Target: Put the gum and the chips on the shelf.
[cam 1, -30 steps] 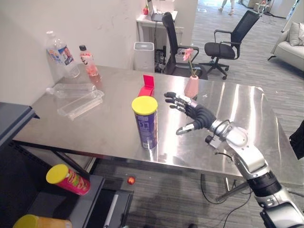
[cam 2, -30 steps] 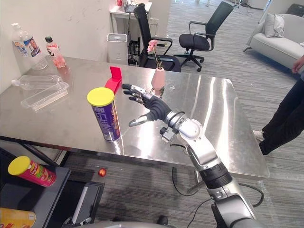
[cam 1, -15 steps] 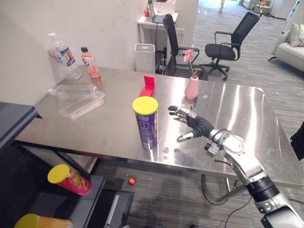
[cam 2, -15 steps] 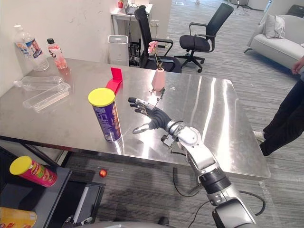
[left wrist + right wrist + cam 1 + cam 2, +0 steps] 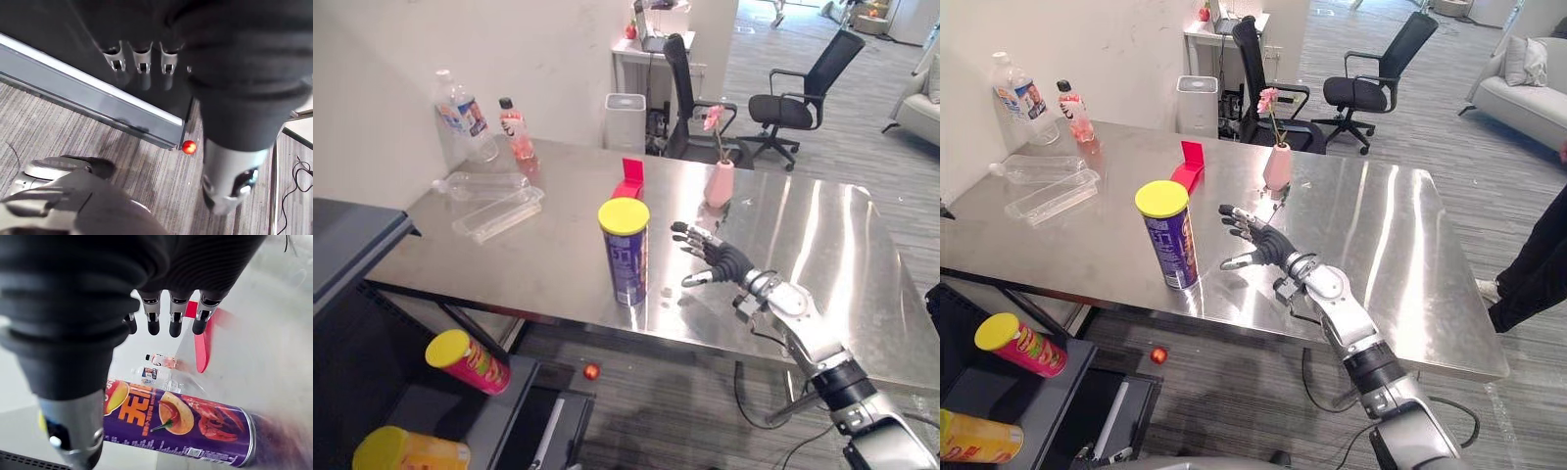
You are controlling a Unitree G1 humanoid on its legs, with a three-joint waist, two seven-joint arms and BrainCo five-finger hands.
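Right eye view: right hand (image 5: 1268,247) spread open; just to its left stands a glossy purple cylindrical chips can (image 5: 1173,250), yellow-lidded. Left hand (image 5: 142,62) hangs straight-fingered.

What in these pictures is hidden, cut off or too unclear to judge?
- Red gum box: right wrist view, blurred, partly behind fingers of the right hand; contents unreadable.
- Purple chips can: right wrist view, lid end mostly behind the thumb.
- Yellow can: left eye view, cut off by the bottom edge.
- Person: right eye view, cut off by the right edge.
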